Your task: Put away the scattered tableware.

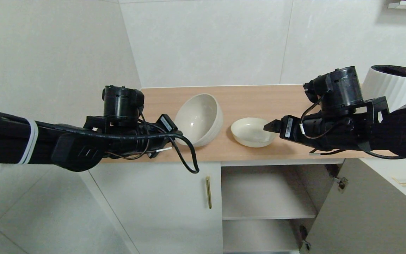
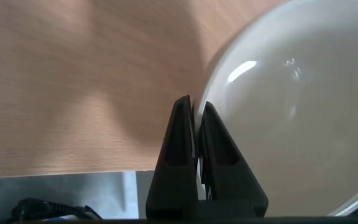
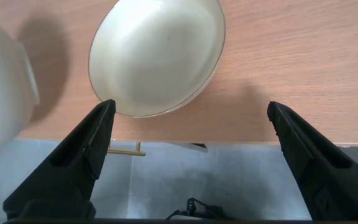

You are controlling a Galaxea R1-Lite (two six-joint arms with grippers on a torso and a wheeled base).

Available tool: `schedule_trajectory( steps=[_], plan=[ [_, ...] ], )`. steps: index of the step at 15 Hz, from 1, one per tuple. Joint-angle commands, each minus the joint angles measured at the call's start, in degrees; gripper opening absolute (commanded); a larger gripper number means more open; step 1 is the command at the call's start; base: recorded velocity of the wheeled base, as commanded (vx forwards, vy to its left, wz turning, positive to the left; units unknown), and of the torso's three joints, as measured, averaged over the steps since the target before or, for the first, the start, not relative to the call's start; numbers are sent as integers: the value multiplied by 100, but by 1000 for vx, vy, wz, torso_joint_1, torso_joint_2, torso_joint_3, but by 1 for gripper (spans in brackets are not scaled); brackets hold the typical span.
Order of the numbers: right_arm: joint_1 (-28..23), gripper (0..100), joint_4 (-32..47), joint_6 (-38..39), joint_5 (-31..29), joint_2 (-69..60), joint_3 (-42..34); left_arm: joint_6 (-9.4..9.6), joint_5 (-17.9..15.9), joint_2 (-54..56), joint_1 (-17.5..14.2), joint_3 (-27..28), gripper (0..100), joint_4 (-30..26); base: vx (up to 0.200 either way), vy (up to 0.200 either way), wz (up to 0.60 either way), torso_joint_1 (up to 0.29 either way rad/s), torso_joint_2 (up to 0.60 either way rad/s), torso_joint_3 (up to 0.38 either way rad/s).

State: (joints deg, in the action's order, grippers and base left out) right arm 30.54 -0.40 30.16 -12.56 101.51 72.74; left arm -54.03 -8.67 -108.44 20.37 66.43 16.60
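1. My left gripper (image 2: 194,102) is closed to a narrow slit on the rim of the large bowl (image 1: 197,118). One finger is inside the wall and one is outside. A rim pinch is used because the bowl body is too wide to span.
2. The large bowl is at the left part of the countertop (image 1: 252,102), near its front edge. It is tipped up with its opening facing my arm. I judge that its lower side rests on the countertop, but contact cannot be confirmed.
3. The small bowl (image 1: 252,132) sits upright on the countertop, near the front edge, and nothing grips it.
4. My right gripper (image 3: 191,107) is fully spread and holds nothing. It is level with the countertop's front edge, its fingers flanking the small bowl's near rim without contact. I judge this to be alignment for a grasp.
5. The open cabinet shelf (image 1: 266,197) under the countertop is the likely destination.
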Motion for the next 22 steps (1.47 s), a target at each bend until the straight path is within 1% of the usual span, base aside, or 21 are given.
schedule_trajectory(
  steps=[1, 4, 5, 6, 7, 8, 9, 12, 17, 22],
  plan=[
    [5, 100, 14, -1, -10, -17, -6, -2, -3, 68, 2, -16, 0, 1, 0, 0, 0, 0, 0, 0],
    [5, 100, 23, -45, -203, 44, 12, 24, -65, 200, 2, -95, 0, -34, 0, 0, 0, 0, 0, 0],
    [5, 100, 5, -116, -379, 150, 38, 68, -170, 332, 2, -200, 0, -43, 0, 0, 0, 0, 0, 0],
    [5, 100, -4, -230, -493, 255, 91, 200, -285, 446, 2, -323, 0, -43, 0, 0, 0, 0, 0, 0],
    [5, 100, -4, -274, -608, 352, 153, 376, -355, 525, 2, -420, 0, -43, 0, 0, 0, 0, 0, 0],
    [22, 100, -13, -309, -854, 528, 267, 745, -443, 675, 2, -649, 0, -34, 0, 0, 0, 0, 0, 0],
    [22, 100, -13, -335, -959, 642, 328, 885, -452, 754, 2, -710, 0, -34, 0, 0, 0, 0, 0, 0],
    [14, 100, -13, -344, -1179, 985, 610, 982, -452, 833, 2, -772, 0, -43, 0, 0, 0, 0, 0, 0],
    [-65, 100, -13, -344, -1214, 1283, 917, 982, -452, 833, 11, -772, 0, -43, 0, 0, 0, 0, 0, 0],
    [-65, 100, -13, -344, -1214, 1327, 935, 982, -452, 824, 11, -772, 0, -43, 0, 0, 0, 0, 0, 0]
  ],
)
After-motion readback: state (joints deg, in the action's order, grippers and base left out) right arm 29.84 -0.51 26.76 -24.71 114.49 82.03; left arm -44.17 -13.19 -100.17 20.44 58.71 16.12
